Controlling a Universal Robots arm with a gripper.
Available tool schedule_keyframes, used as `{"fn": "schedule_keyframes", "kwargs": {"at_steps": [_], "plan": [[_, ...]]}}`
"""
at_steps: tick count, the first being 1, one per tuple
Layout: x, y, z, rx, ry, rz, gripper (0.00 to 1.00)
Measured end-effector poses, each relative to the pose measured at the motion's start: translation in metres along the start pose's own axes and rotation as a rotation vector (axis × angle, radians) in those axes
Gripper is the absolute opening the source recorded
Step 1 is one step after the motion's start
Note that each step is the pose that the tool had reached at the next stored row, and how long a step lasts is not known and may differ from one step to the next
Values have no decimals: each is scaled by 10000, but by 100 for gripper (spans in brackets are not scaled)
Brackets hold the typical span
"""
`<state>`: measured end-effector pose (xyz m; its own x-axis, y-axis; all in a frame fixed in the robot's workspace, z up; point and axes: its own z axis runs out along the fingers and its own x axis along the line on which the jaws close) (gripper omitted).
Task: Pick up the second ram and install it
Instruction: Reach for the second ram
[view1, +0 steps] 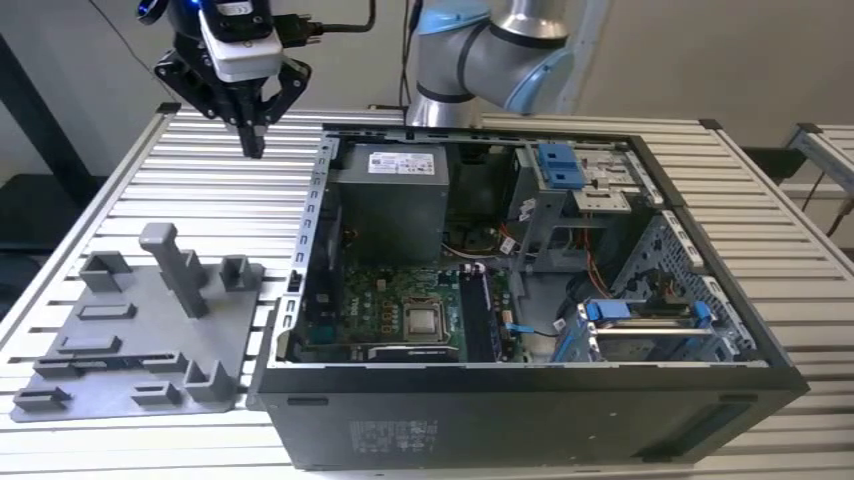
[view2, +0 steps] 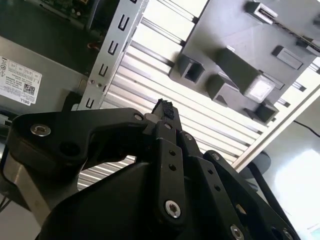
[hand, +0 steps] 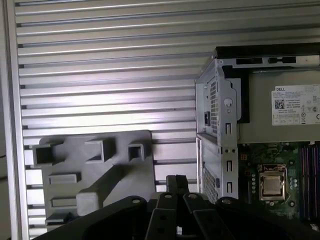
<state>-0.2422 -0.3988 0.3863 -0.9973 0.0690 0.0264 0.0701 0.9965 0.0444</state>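
Observation:
My gripper (view1: 252, 148) hangs high over the slatted table, beyond the grey holder plate (view1: 140, 330) and to the exterior view's left of the open computer case (view1: 534, 300). Its black fingers are pressed together with nothing visible between them; the closed tips show in both wrist views (hand: 176, 182) (view2: 165, 107). A thin dark strip (view1: 107, 358) sits in the long slot near the plate's front; I cannot tell whether it is the second ram. The motherboard's memory slots (view1: 478, 312) lie beside the processor (view1: 424, 322).
Upright blocks and a tall post (view1: 174, 265) rise from the holder plate. The case's metal wall (view1: 314, 240) stands between plate and motherboard. The power supply (view1: 387, 200) and blue-tabbed drive cages (view1: 641, 320) fill the case. The arm's base (view1: 494, 50) stands behind the case.

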Motion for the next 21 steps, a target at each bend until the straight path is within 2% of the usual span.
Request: {"fn": "schedule_keyframes", "kwargs": {"at_steps": [7,21], "plan": [[83,-6,5,2,0,0,11],[196,-14,13,9,-1,0,11]]}}
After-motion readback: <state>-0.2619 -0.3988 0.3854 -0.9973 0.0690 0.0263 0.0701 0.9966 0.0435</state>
